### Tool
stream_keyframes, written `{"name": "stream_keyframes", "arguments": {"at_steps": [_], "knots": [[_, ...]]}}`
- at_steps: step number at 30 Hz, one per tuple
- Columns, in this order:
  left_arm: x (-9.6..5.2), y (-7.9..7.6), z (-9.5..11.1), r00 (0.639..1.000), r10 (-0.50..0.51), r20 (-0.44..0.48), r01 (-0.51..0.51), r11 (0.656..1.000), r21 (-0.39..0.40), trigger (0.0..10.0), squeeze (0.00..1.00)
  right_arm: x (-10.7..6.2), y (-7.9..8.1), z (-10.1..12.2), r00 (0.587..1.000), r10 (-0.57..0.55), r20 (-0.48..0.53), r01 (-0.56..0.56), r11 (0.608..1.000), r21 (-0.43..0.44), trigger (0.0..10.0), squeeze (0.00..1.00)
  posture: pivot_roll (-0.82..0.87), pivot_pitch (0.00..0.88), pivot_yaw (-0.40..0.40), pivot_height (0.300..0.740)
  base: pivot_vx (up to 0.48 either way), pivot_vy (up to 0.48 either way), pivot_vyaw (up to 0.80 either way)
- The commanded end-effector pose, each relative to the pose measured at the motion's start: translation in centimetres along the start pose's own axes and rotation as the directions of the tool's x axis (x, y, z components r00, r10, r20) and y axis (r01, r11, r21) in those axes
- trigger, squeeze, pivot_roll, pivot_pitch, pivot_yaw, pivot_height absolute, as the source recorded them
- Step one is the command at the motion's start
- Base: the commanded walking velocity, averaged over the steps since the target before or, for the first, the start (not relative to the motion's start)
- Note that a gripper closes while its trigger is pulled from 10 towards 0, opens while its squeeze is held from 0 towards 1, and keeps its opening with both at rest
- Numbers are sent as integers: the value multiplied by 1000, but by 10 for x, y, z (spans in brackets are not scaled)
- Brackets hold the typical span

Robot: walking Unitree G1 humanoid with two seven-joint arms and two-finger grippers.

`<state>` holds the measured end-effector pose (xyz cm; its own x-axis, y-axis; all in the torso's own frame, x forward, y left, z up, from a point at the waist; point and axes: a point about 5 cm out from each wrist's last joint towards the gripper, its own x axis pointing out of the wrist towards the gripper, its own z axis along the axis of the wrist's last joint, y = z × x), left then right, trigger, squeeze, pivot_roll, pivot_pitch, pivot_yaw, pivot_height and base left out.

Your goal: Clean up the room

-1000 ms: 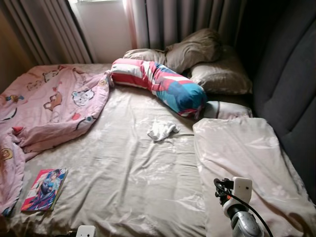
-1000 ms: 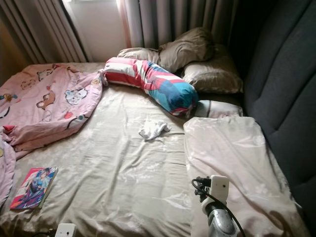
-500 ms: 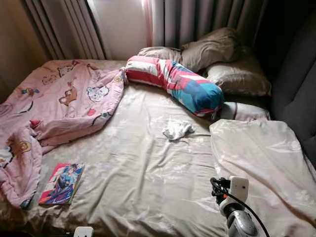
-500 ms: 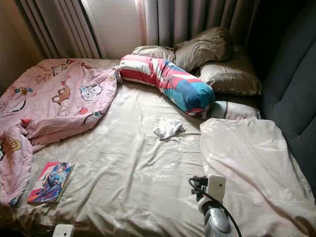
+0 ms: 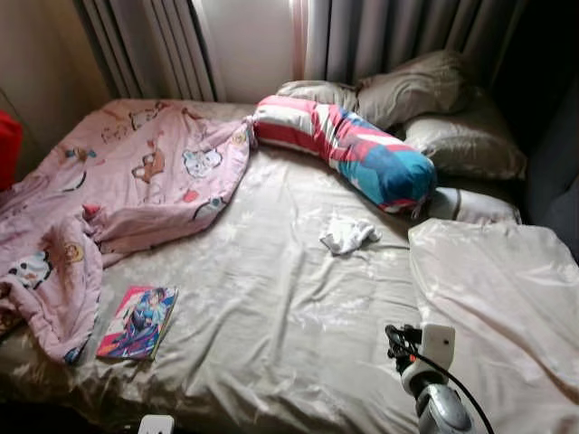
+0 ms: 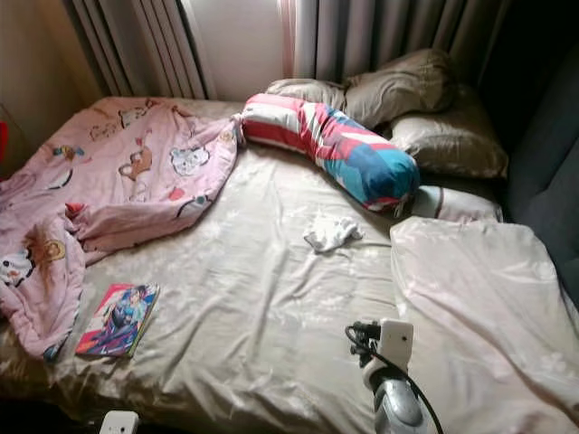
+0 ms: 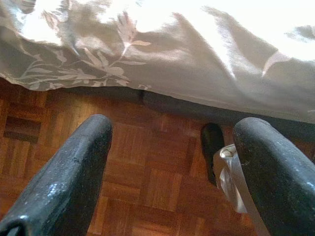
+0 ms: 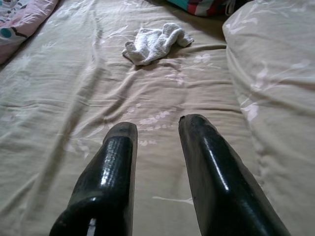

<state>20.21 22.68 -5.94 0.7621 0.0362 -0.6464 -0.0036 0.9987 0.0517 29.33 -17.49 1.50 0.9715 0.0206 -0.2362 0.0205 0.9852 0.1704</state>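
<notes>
A small crumpled white cloth point(image 5: 348, 233) lies mid-bed on the beige sheet point(image 5: 271, 298); in the right wrist view the cloth point(image 8: 155, 42) is well ahead of my right gripper point(image 8: 157, 125). That gripper hovers low over the sheet, open, with nothing between its fingers. A colourful book point(image 5: 137, 323) rests near the bed's front left corner. A pink cartoon blanket point(image 5: 136, 181) is bunched over the left side. My left gripper point(image 7: 172, 123) hangs open beside the bed, above the wooden floor point(image 7: 147, 182).
A striped red and blue bolster point(image 5: 348, 152) and beige pillows point(image 5: 425, 90) lie at the head end. A beige duvet point(image 5: 498, 289) covers the right side, by the dark headboard point(image 5: 556, 181). Curtains point(image 5: 362, 36) hang behind. Something red point(image 5: 7, 145) shows at the left edge.
The camera has turned left, so the bed's contents sit further right in the picture and the red thing has come into sight. Nothing on the bed has moved.
</notes>
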Motion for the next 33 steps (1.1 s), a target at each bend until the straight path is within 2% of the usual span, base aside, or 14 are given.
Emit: {"name": "stream_keyframes", "arguments": {"at_steps": [1,33], "knots": [[-3,1,-8,1000,6,-29,-6,1000,-5,10000,0,-2,0,-5,1000,-9,-14,9,1000,6,10000,0,20,169,47,740,0,480,0],[-4,6,-8,1000,8,-19,-8,1000,-4,10000,0,-2,-1,-5,1000,-26,-14,27,1000,14,10000,0,20,182,52,740,0,480,0]]}}
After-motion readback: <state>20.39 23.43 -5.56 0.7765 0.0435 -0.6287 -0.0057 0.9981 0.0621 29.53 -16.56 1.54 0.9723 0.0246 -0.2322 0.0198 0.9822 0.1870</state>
